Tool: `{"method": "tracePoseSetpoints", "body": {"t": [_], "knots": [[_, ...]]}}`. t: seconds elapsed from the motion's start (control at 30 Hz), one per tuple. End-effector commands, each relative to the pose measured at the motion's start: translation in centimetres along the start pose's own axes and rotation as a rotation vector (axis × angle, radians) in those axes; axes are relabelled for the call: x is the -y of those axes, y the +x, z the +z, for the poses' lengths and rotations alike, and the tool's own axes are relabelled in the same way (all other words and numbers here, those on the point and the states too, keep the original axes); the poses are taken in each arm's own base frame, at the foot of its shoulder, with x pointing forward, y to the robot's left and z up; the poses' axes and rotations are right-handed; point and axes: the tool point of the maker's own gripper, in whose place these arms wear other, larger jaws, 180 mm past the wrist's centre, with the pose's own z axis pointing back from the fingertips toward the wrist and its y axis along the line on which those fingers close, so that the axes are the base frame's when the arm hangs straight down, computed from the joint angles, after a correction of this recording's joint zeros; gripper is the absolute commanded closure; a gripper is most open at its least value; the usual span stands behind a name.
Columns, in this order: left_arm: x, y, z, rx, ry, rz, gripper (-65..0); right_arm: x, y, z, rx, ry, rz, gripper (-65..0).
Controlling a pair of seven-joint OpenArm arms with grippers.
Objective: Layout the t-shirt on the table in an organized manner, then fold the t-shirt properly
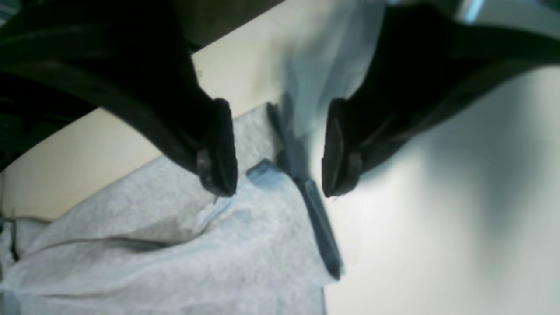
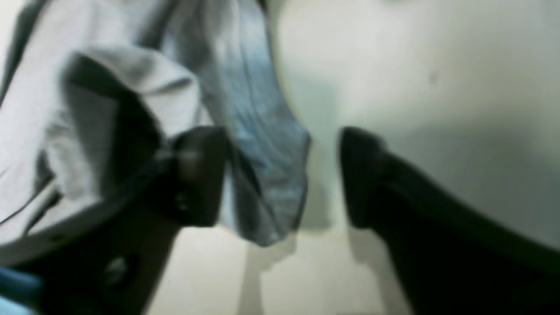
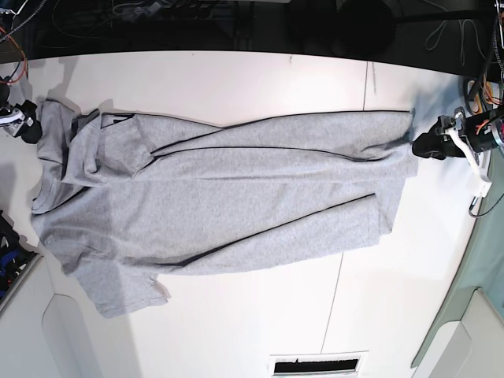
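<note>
The t-shirt [image 3: 228,197] is spread lengthwise across the table [image 3: 236,79], with long creases and one layer folded over along its upper part. The left gripper [image 1: 280,148] is seen at the shirt's hem end, at the base view's right; its jaws are parted and nothing is held, the hem corner lying just below them. The right gripper [image 2: 282,175] is placed at the sleeve end, jaws wide apart, a loose fold of cloth lying on the table below them, ungripped.
</note>
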Motion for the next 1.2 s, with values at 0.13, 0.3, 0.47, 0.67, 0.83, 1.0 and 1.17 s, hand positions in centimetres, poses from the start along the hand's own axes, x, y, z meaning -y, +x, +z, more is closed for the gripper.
{"method": "tracePoseSetpoints", "body": {"t": [0.13,0.3,0.47,0.67,0.83,1.0,1.17], "knots": [[-0.6,0.4,-0.3,0.043,0.005,0.033,-34.9,0.5,0.2,-0.6,0.028,0.026,-0.052,-45.1],[0.9,-0.2,-2.0,0.063,-0.033,0.063,-34.9,-0.7,-0.1,-1.1,0.015,0.066,-0.052,-45.1],[1.3,-0.7,-3.4,0.074,-0.004,0.023,-34.8,-3.4,-1.6,-2.6,-0.054,0.123,0.006,-44.9],[1.5,-1.6,-3.8,0.042,0.001,0.01,-10.5,-5.9,-3.5,-3.8,-0.117,0.17,0.046,-37.9],[1.4,-2.2,-3.5,-0.003,-0.002,0.011,0.0,-5.7,-3.9,-3.4,-0.146,0.163,0.042,0.0],[1.5,-3.0,-1.5,-0.023,-0.021,0.009,0.0,-4.8,-2.9,-1.1,-0.146,0.172,0.008,0.0],[2.6,-3.9,0.5,-0.051,-0.034,-0.07,0.0,-3.2,-1.9,2.1,-0.076,0.162,-0.027,0.0]]}}
